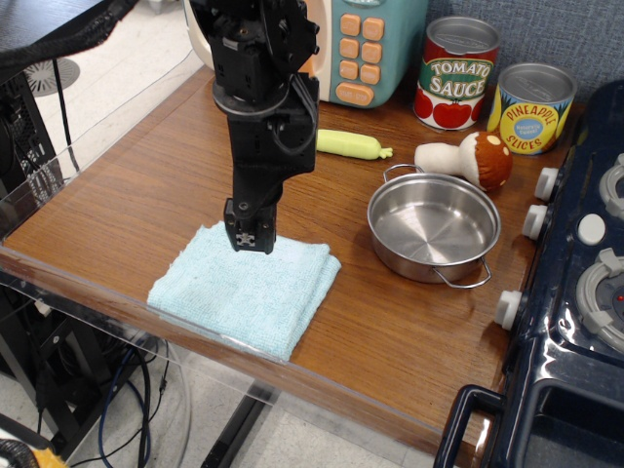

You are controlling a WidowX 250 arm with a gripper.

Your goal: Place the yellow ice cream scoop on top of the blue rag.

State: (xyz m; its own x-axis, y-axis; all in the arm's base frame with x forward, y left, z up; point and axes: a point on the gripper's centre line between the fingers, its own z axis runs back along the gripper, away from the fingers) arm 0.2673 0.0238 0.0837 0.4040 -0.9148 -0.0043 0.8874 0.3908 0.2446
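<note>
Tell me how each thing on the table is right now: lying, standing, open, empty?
yellow ice cream scoop: lying flat behind the arm, not on the rag.
blue rag: folded, flat, nothing lying on it.
gripper: low over the rag's back edge, holding nothing; open or shut unclear.
steel pan: upright, empty.
toy mushroom: lying on its side.
tomato sauce can: upright.
pineapple can: upright.

Two cans, tomato sauce (457,73) and pineapple (531,108); one steel pan (434,229); one blue rag (246,288); one toy mushroom (468,159); one yellow scoop handle (351,145); three white stove knobs showing, nearest (507,308); one arm.
</note>
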